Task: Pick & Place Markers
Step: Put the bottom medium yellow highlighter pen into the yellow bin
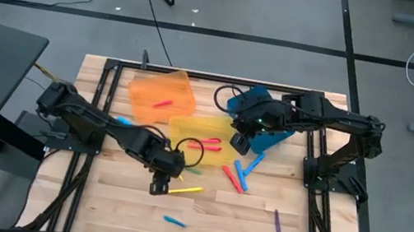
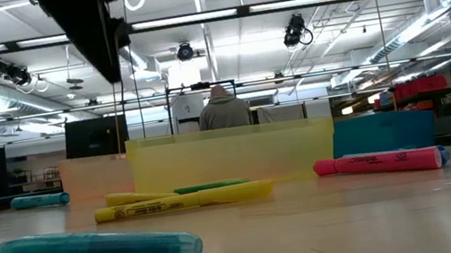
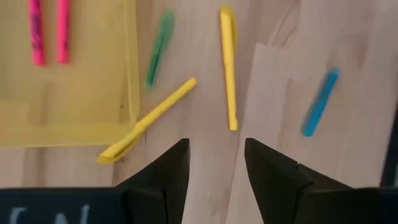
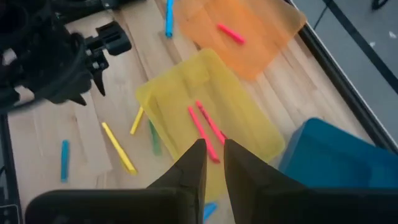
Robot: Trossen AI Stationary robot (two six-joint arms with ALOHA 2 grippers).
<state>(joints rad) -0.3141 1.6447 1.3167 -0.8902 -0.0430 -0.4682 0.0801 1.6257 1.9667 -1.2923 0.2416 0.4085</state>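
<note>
Markers lie scattered on the wooden table: two yellow (image 3: 229,68) (image 3: 149,118), a green (image 3: 159,46) and a blue (image 3: 320,102) ahead of my left gripper (image 3: 216,163), which hovers open and empty just beyond the yellow bin's near corner (image 1: 161,182). Two pink markers (image 4: 204,129) lie flat in the yellow bin (image 1: 189,123); one pink marker (image 1: 163,103) lies in the orange bin (image 1: 153,87). My right gripper (image 4: 214,155) hangs over the yellow bin's right end (image 1: 241,142), its fingers a narrow gap apart with nothing between them. Red and blue markers (image 1: 237,175) and a purple one (image 1: 277,221) lie to the right.
A blue bin (image 1: 253,100) sits under the right arm, beside the yellow bin. A black frame rail (image 1: 329,135) borders the table. Another blue marker (image 1: 174,221) lies beside the left arm. A person (image 2: 223,109) stands in the room beyond the table.
</note>
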